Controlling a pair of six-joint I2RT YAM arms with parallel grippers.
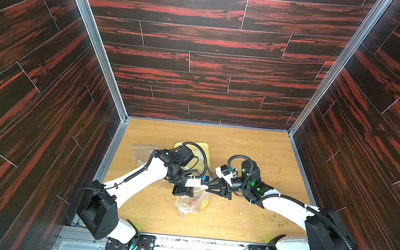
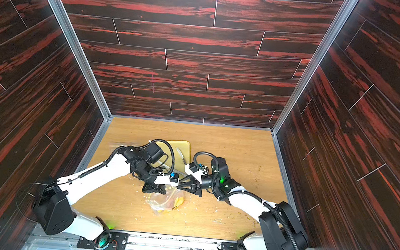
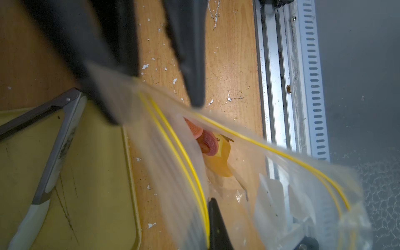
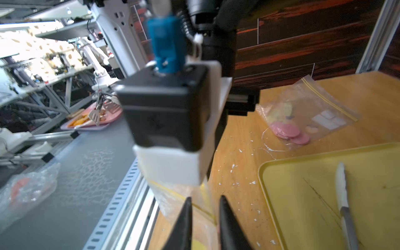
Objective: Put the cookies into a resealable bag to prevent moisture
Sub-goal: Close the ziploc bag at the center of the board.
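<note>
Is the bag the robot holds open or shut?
Open. The bag has its yellow zip strips spread apart in the left wrist view, pink cookies showing between.

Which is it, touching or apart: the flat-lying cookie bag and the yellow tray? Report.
Apart. The right wrist view shows bare wood between the bag and the tray.

A clear resealable bag [image 1: 192,203] with a yellow zip line and a yellow printed figure hangs low over the near middle of the worktop [image 1: 242,147]. Its mouth is raised and its two zip strips are spread apart. Inside sit the cookies [image 3: 205,140]: ridged pink discs pressed against the print, perhaps two, as the film blurs the rest. A second bag [image 4: 307,112], also clear, lies flat toward the far left, well apart, with several pink discs [image 4: 287,131] bunched at one end.
</note>
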